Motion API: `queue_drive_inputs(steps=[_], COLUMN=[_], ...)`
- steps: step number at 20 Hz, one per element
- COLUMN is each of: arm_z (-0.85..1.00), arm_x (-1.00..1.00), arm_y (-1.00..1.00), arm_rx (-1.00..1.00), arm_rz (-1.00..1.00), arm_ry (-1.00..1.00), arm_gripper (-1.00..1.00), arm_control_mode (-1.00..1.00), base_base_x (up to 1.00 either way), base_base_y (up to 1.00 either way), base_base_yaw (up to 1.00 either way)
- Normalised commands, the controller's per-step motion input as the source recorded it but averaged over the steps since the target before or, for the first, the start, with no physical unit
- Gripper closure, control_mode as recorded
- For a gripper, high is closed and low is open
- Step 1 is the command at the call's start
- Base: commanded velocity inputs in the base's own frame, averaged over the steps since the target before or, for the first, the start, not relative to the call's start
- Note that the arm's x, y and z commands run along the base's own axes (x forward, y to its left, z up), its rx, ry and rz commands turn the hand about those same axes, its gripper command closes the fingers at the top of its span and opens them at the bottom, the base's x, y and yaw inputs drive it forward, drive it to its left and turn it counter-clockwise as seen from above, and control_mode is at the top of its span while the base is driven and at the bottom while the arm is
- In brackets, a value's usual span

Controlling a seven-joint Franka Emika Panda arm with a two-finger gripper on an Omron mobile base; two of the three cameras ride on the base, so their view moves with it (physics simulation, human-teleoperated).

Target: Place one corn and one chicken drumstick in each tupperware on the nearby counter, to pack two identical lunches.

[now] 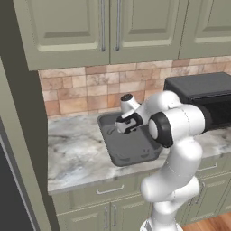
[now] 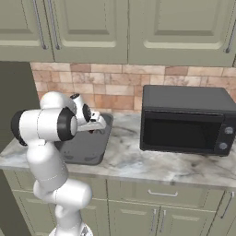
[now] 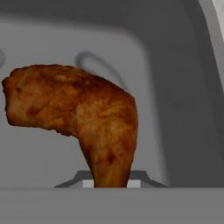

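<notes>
Presently: chicken drumstick (image 3: pixel 83 118), brown-orange, pinched at thin end by hand (image 1: pixel 125 125), hanging above grey tupperware (image 1: pixel 131 151). Tupperware on marbled worktop (image 1: pixel 76 153), left of black microwave (image 2: pixel 184 120).

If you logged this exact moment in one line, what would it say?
gripper: shut on drumstick | position: over grey tray on counter | tray: no food seen | microwave: right of tray

A black microwave (image 2: pixel 186 120) stands before the brick backsplash (image 2: pixel 115 85), with olive wall cabinets (image 2: pixel 138 27) above it and drawers (image 2: pixel 161 193) below.
</notes>
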Motion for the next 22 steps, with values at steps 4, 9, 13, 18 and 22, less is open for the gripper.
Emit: queue_drive_inputs(steps=[4,9,13,18,22], arm_z=[-0.32,-0.33,-0.03,0.03,0.43], arm_x=[0.19,0.14,0.09,0.01,-0.40], arm_y=[0.01,0.00,0.00,0.05,0.06], arm_rx=[0.00,0.00,0.00,0.00,0.00], arm_rz=[-0.01,0.00,-0.01,-0.02,-0.03], arm_ry=[0.00,0.00,0.00,0.01,0.03], arm_gripper=[1.00,1.00,-1.00,-1.00,-1.00], arm_control_mode=[-1.00,-1.00,-1.00,-1.00,-1.00], base_base_x=[0.00,0.00,0.00,0.00,0.00], base_base_y=[0.00,0.00,0.00,0.00,0.00], base_base_yaw=[0.00,0.00,0.00,0.00,0.00])
